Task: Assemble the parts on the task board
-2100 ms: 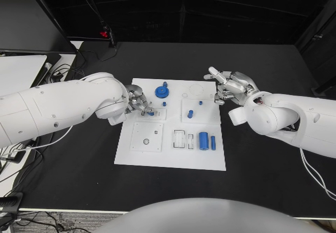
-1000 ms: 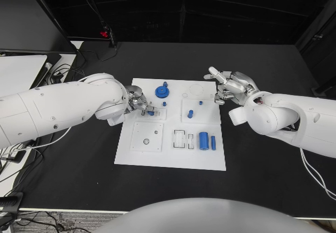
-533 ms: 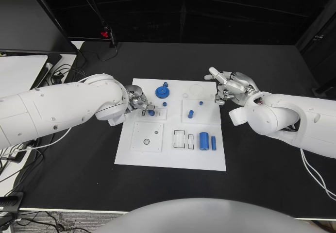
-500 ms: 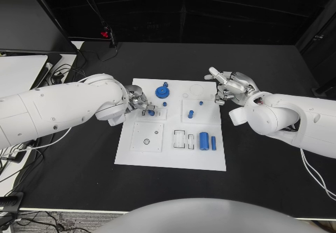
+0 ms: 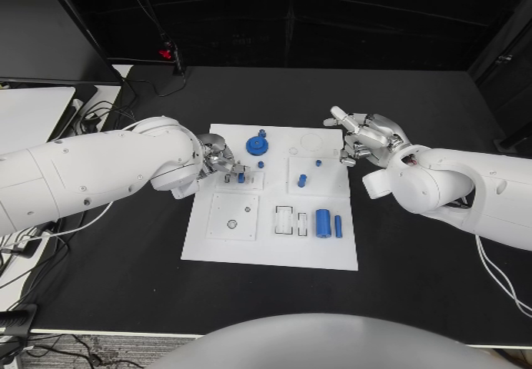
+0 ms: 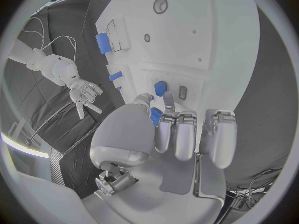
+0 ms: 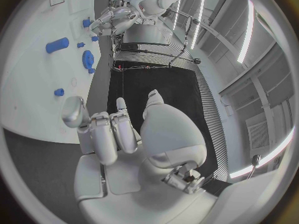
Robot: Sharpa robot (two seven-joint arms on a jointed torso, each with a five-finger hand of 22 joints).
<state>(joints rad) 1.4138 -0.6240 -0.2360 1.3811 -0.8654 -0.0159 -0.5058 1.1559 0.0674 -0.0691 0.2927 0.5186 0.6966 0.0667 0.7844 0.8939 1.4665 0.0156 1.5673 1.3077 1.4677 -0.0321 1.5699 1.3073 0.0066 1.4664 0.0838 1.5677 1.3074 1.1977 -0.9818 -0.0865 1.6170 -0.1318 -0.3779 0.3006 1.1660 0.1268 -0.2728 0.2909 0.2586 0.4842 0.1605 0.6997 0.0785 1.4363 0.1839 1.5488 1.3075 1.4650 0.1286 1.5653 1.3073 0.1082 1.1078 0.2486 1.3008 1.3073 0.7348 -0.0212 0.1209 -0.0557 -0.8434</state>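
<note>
The white task board [image 5: 222, 247] lies mid-table. My left hand [image 5: 220, 164] is over its left side and pinches a small blue part [image 5: 240, 177] between thumb and fingertip, at the small slotted plate [image 5: 253, 183]. In the left wrist view the same part [image 6: 161, 88] sits at the fingertips [image 6: 168, 100] beside an empty slot [image 6: 182, 92]. My right hand [image 5: 361, 138] hovers off the board's far right corner, fingers spread and holding nothing. On the board are a blue gear [image 5: 257, 144], a short peg [image 5: 300, 181], a thick cylinder [image 5: 323, 223] and a thin rod [image 5: 338, 225].
A white tabletop [image 5: 31, 108] and loose cables [image 5: 105, 115] lie beyond the table's left edge. Black table surface [image 5: 421, 269] surrounds the board. The board's left half has a plate with a round hole [image 5: 232, 224]; two empty slots [image 5: 285, 219] sit near the cylinder.
My left hand's fingers have shifted slightly with the small blue part at the slotted plate. My right hand has stayed where it was.
</note>
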